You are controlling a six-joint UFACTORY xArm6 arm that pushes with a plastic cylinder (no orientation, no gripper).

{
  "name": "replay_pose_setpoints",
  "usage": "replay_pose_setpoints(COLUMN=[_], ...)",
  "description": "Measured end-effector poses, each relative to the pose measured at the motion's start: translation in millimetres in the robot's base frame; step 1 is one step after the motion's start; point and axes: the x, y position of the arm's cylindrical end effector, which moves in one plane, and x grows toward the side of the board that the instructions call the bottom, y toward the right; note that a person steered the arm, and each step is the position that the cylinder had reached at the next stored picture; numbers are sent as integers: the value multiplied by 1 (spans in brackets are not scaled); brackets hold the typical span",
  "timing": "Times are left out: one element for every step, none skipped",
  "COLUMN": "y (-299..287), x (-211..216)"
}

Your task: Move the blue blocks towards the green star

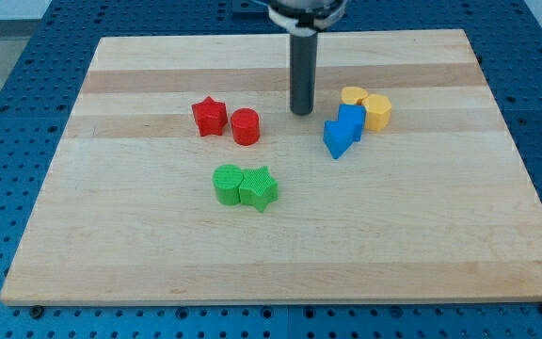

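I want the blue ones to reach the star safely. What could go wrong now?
My tip sits just to the view's left of the blue blocks, so pushing from here might shove them away from the green star. The yellow blocks touch the blue ones and could get dragged along. The two blue blocks might also split apart when pushed.

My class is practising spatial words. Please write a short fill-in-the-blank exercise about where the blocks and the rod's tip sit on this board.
1. The green star touches a green ____ block on its left in the view.
2. The two blue blocks touch the ____ blocks.
3. My tip lies between the blue blocks and the ____ cylinder.

Missing words: round; yellow; red
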Motion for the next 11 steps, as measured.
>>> replay_pose_setpoints(y=[32, 62, 67, 67, 67, 67, 67, 67, 64, 57, 51], x=[-3, -3, -3, -2, 4, 14, 23, 32, 45, 67, 88])
